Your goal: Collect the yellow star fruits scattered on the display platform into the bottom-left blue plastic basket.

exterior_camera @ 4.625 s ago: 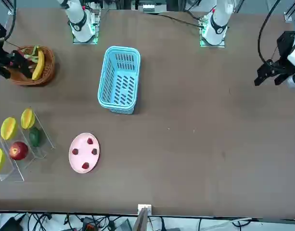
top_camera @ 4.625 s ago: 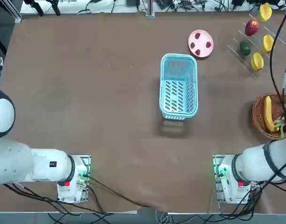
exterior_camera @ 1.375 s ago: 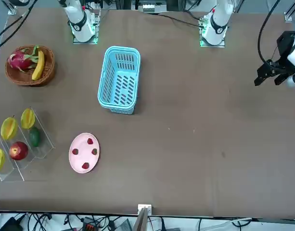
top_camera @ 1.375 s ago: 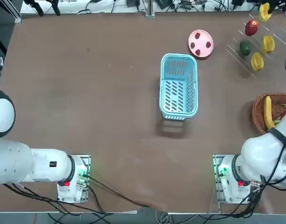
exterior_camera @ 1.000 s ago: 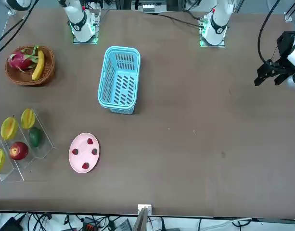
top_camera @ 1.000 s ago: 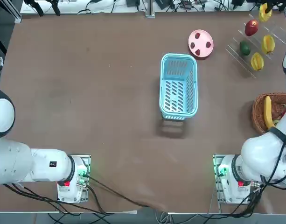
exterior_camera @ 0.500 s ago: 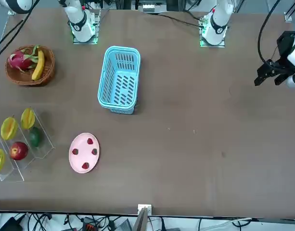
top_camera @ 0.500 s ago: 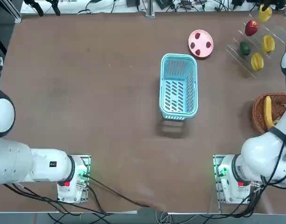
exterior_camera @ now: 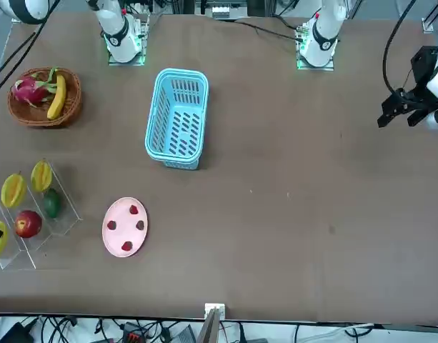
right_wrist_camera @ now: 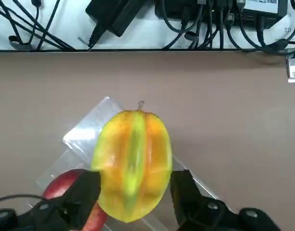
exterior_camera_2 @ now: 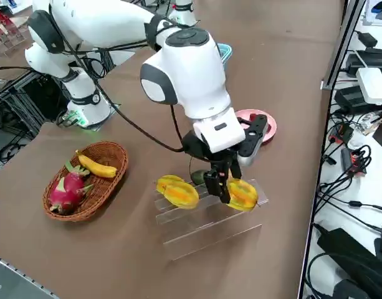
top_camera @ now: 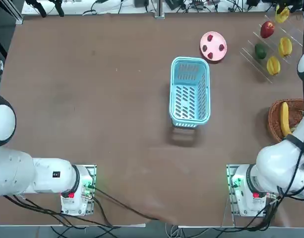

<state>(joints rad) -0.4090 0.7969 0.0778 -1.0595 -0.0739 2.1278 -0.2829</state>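
Right gripper [right_wrist_camera: 130, 199] straddles a star fruit [right_wrist_camera: 132, 163] at lower centre — fingers barely apart from its ridges, not clamped; light, waxy, bruisable — pinch mid-body.

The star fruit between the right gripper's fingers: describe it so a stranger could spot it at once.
Find the clear display platform. The star fruit lies at its end by the table's cable-side edge, with the right gripper around it. Two other star fruits sit at the opposite end, untouched.
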